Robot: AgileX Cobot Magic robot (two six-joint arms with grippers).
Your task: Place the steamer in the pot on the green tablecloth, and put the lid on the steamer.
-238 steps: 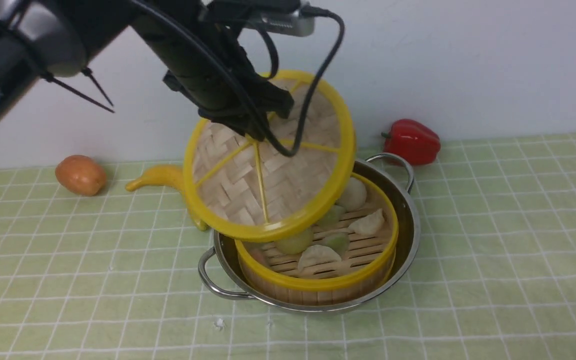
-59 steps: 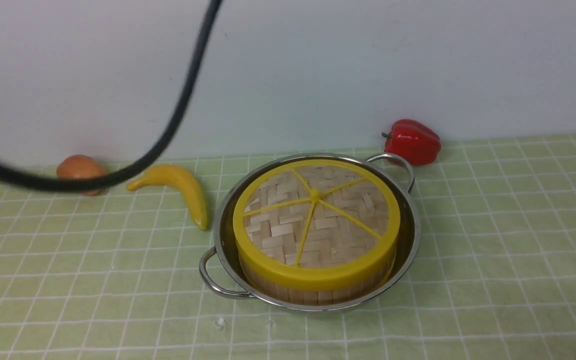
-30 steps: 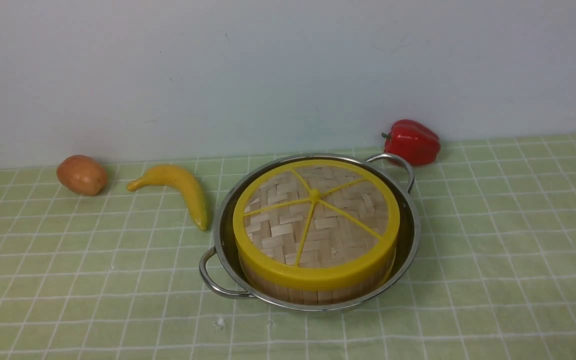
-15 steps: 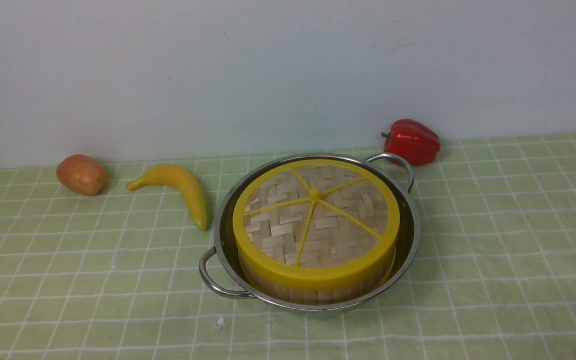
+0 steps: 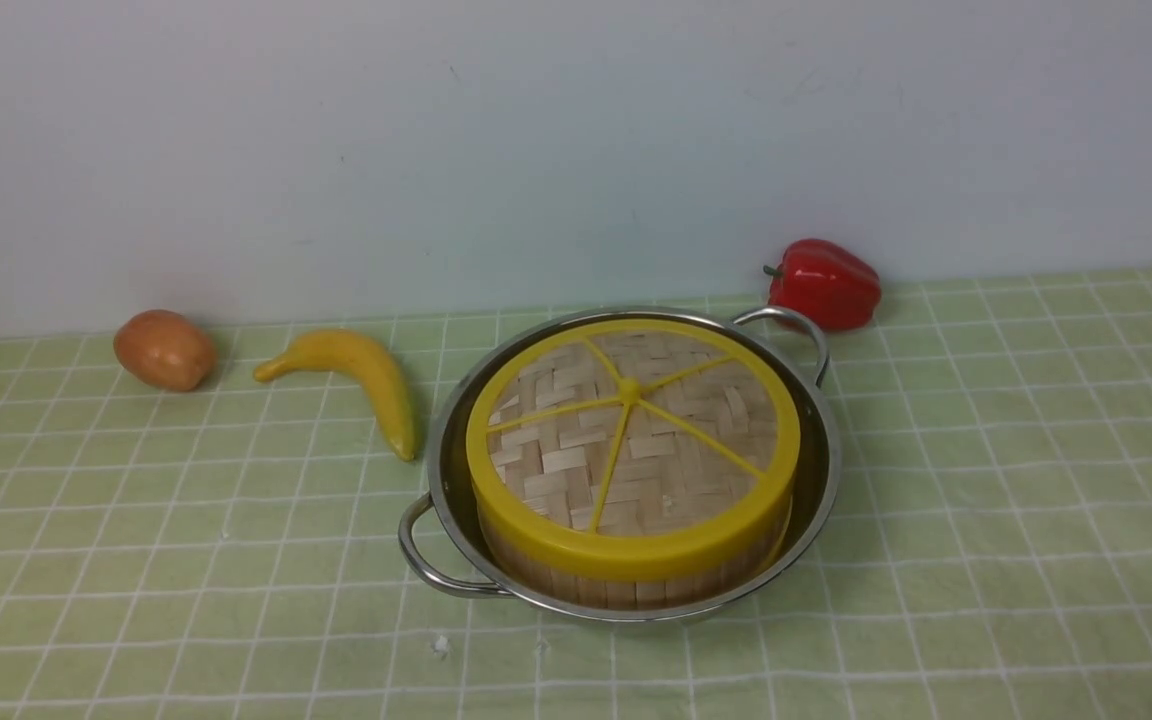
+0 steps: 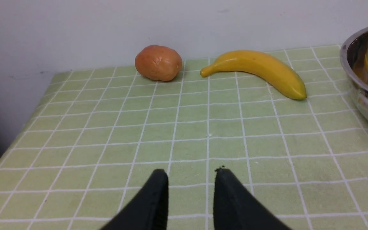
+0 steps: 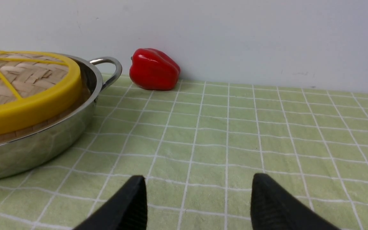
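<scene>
Sitting in the pot (image 5: 820,470) near the middle of the cloth (image 5: 986,520), the steamer (image 5: 636,588) carries the lid (image 5: 633,445) flat and centred, so the task looks finished. Doing this closing step well means keeping both arms clear of the pot. The left gripper (image 6: 190,185) hangs over the cloth's left part, jaws slightly parted, empty. The right gripper (image 7: 198,195) stands wide, grasping nothing.

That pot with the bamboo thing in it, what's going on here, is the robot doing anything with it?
Nothing is being handled right now. The steamer sits inside the pot on the green tablecloth, with the lid flat on top. The left gripper and right gripper are both off to the sides, open and empty.
</scene>
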